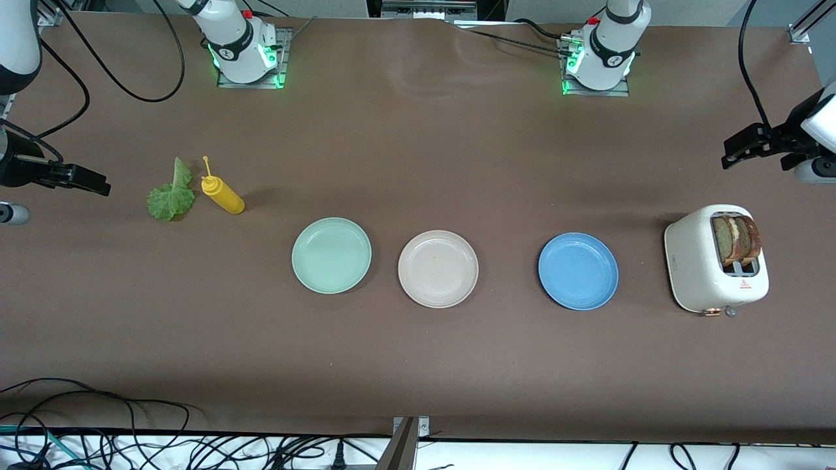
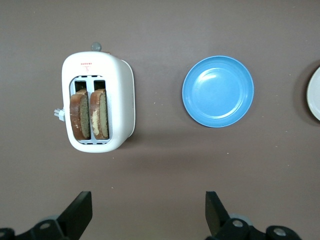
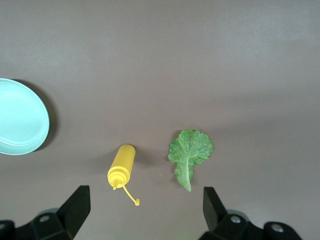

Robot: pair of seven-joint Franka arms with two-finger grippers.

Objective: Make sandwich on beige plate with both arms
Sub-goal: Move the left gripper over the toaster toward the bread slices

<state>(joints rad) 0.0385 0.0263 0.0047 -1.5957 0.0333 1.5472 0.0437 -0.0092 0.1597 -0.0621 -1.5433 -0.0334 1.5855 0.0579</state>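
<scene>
The beige plate (image 1: pixel 437 268) lies bare, the middle one of three plates; its edge (image 2: pixel 315 94) shows in the left wrist view. No assembled sandwich is in view. Two brown bread slices (image 1: pixel 737 239) (image 2: pixel 90 114) stand upright in a white toaster (image 1: pixel 705 264) (image 2: pixel 121 95). A ruffled green lettuce leaf (image 1: pixel 171 196) (image 3: pixel 190 149) lies flat on the table. My left gripper (image 1: pixel 730 154) (image 2: pixel 148 212) hangs open and empty over the table beside the toaster. My right gripper (image 1: pixel 96 184) (image 3: pixel 145 207) hangs open and empty over the table beside the lettuce.
A mint green plate (image 1: pixel 331 254) (image 3: pixel 19 118) lies toward the right arm's end, a blue plate (image 1: pixel 578 271) (image 2: pixel 218 91) toward the left arm's end. A yellow squeeze bottle (image 1: pixel 224 195) (image 3: pixel 121 165) lies on its side next to the lettuce. Cables run along the table's near edge.
</scene>
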